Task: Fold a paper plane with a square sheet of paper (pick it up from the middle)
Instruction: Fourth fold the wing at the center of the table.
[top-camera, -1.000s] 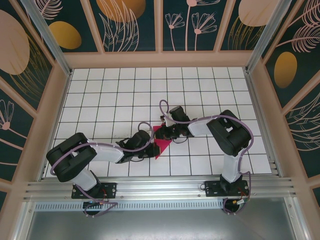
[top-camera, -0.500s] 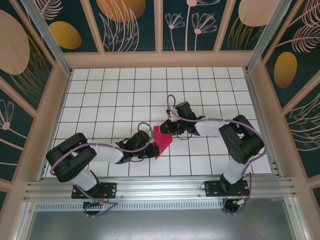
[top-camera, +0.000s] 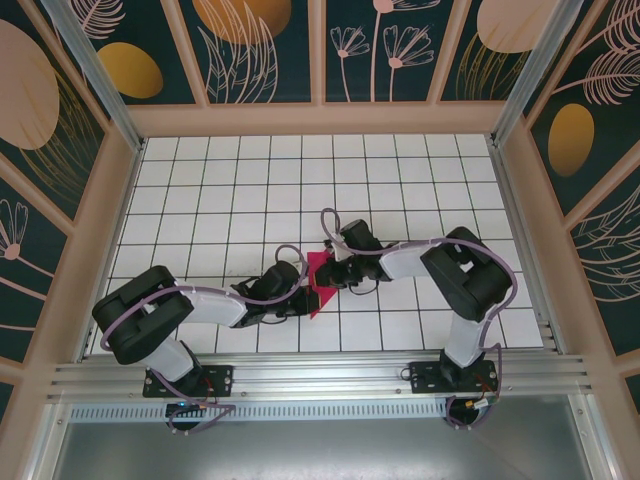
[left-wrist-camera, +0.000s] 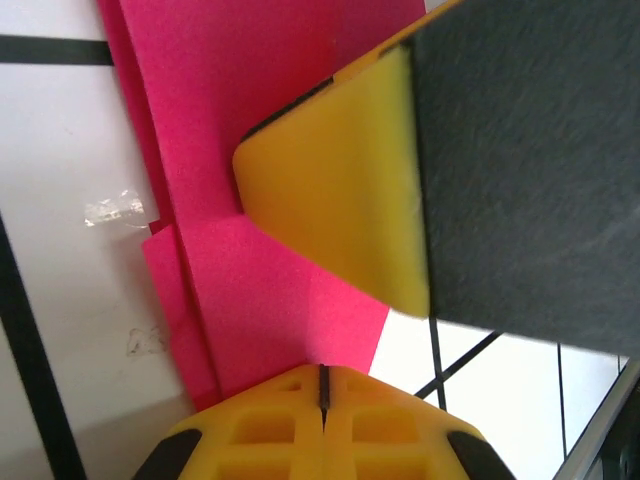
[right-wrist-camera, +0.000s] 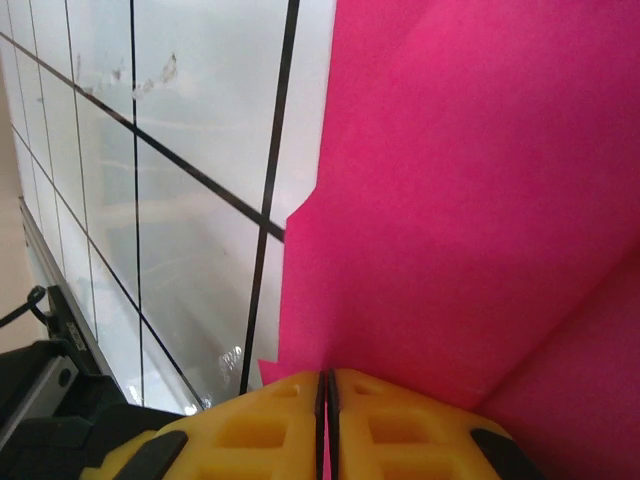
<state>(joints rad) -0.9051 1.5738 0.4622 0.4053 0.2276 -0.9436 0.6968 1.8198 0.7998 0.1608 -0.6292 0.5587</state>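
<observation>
Mid-fold, by the look of it: pinches the creased square sheet of paper (right-wrist-camera: 470, 200) with left gripper (left-wrist-camera: 322, 374), right gripper (right-wrist-camera: 325, 380) sliding over it nearly closed, low over the counter (right-wrist-camera: 190, 150). Calls next for aligned edges, then a firmly pressed crease.

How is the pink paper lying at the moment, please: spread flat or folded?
Folded: the left wrist view shows the pink paper in overlapping layers with stepped edges.

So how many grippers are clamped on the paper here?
1. The left gripper is shut on the paper at its near-left side; the right gripper only has its fingertips on top of it.
</observation>
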